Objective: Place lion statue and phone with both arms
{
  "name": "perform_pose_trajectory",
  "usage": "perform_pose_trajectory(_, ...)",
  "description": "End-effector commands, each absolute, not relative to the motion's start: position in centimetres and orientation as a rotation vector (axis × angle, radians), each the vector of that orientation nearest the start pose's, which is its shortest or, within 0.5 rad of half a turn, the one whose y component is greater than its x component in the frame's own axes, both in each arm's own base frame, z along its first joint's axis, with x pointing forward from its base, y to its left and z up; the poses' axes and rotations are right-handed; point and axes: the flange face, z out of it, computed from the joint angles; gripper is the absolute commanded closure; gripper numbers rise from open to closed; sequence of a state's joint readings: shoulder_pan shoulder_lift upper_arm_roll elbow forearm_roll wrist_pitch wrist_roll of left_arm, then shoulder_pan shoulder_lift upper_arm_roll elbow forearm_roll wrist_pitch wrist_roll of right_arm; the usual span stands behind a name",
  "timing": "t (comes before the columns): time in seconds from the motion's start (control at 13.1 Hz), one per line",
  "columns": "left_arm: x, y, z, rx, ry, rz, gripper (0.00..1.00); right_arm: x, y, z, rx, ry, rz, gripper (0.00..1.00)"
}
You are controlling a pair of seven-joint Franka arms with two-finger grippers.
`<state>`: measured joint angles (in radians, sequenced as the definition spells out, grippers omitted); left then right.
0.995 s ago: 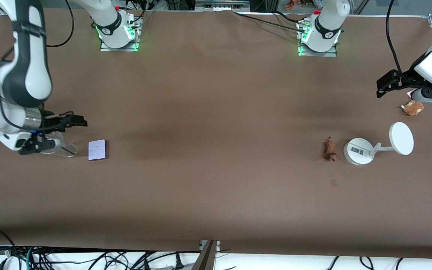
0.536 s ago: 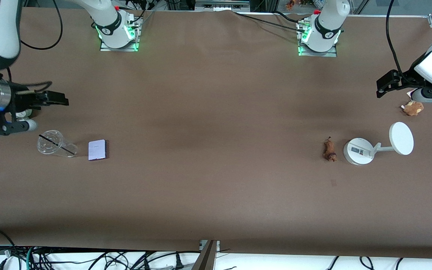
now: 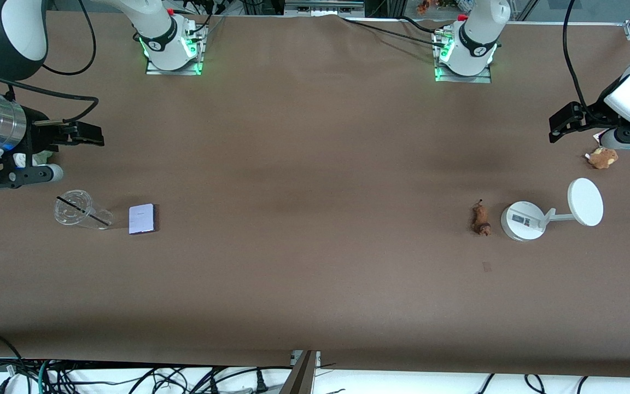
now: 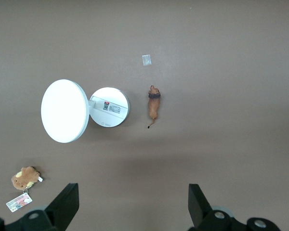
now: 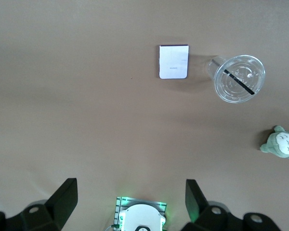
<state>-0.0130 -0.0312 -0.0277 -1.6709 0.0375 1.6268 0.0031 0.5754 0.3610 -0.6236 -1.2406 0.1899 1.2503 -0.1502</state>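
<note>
Left gripper (image 4: 130, 207): fingers spread wide with nothing between them, up in the air at the left arm's end of the table, over bare tabletop close to the tan plush.
Right gripper (image 5: 130, 204): fingers spread wide and empty, up in the air at the right arm's end of the table, over the grey-green plush and the bare table beside it.
Lion statue (image 3: 480, 219): lying flat on the table toward the left arm's end, just beside the round base of the white stand, apart from it; small, reddish-brown, with a dark band and a thin tail.
Phone (image 3: 142, 219): lying flat toward the right arm's end, pale lavender-white, just beside the clear cup.
White stand (image 3: 523, 220): round base with a label, a short arm, and a round disc tilted up at the end away from the lion.
Tan plush (image 3: 602, 158): on the table farther from the front camera than the stand, close under the left arm's wrist; a paper tag lies by it.
Clear cup (image 3: 80, 210): on its side beside the phone, a dark straw across its mouth.
Grey-green plush (image 5: 282, 145): near the cup, mostly hidden under the right wrist in the front view.
Table (image 3: 315, 180): covered in brown paper.
Left arm: reaches in from the table's edge, wrist camera facing straight down.
Right arm: raised, wrist level.
</note>
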Motion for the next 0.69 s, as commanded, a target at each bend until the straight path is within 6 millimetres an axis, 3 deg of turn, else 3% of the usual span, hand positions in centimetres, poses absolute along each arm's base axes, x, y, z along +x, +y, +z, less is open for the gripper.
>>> perform_pose_trajectory(0.0,54.81,-1.99,60.30,-3.118,0.073,0.021,0.00,60.82,6.37,57.69,-3.115,-0.195,0.458,0.01)
perform_pose_trajectory(0.61,54.80,-2.24,60.30,-3.118,0.078,0.021,0.00,60.49,5.73,57.50,-3.111,-0.182,0.476,0.01)
